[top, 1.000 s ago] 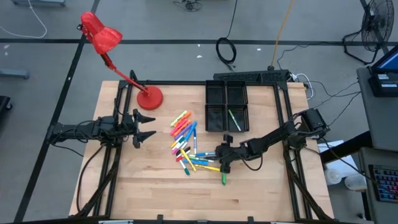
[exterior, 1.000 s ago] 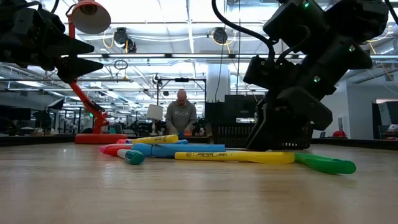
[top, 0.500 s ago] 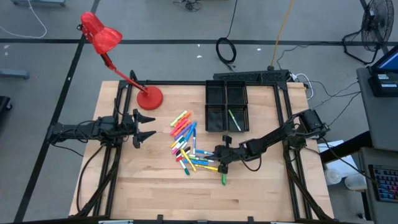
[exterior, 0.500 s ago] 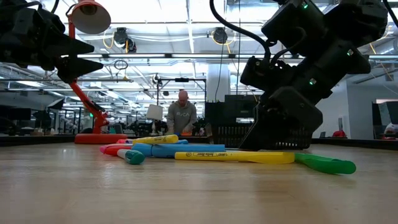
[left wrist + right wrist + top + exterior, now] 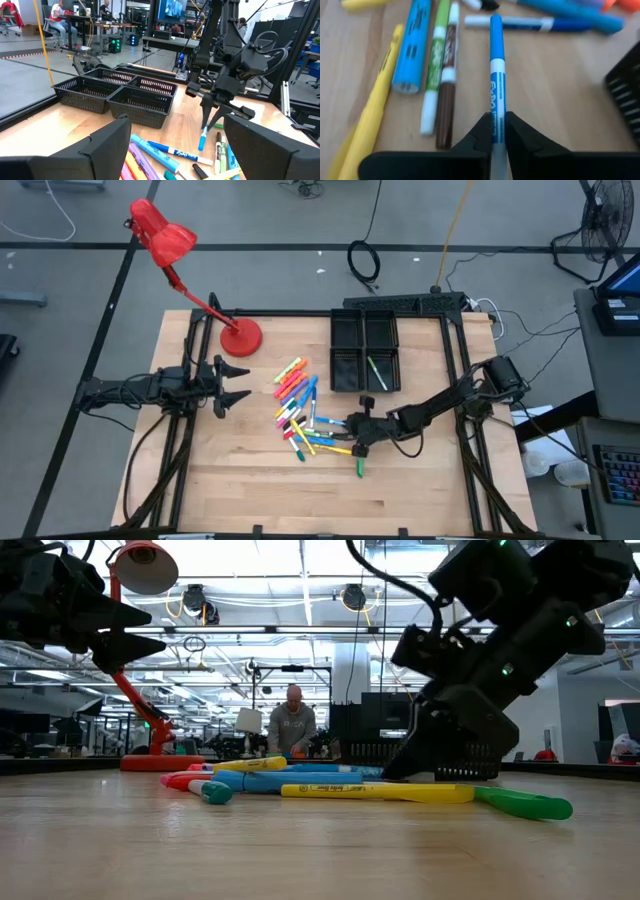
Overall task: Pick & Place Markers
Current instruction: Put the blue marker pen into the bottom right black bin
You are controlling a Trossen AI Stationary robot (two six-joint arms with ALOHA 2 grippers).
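1. On my far left sits a red desk lamp (image 5: 168,250) with a round base resting on the pale wooden table (image 5: 240,480). I can read no writing on it.
2. My left gripper (image 5: 238,384) hangs above the table's left side, well clear of the pile. Its dark fingers stand wide apart and hold nothing.
3. The markers (image 5: 297,408), short plastic sticks in orange, pink, yellow, blue and teal, lie in a loose heap at mid-table. A long yellow highlighter (image 5: 380,792) carries small dark print that I cannot read.
4. My right gripper (image 5: 498,131) is at the heap's right edge. Its jaws are pinched tight on a thin blue-and-white dry-erase marker (image 5: 496,75) whose barrel reads "EXPO". In the left wrist view this marker (image 5: 203,138) hangs tip-down from the fingers, just above the table.
5. Beside that marker lie a green-and-white pen (image 5: 433,70), a brown one (image 5: 447,85) and a broad light-blue highlighter (image 5: 414,45). Their labels are too blurred to read.
6. A smooth green marker (image 5: 522,803) lies alone on the table, just right of the yellow one.
7. The black four-compartment mesh tray (image 5: 365,351) stands behind the heap. One green-and-white marker (image 5: 377,372) lies in its near right compartment.
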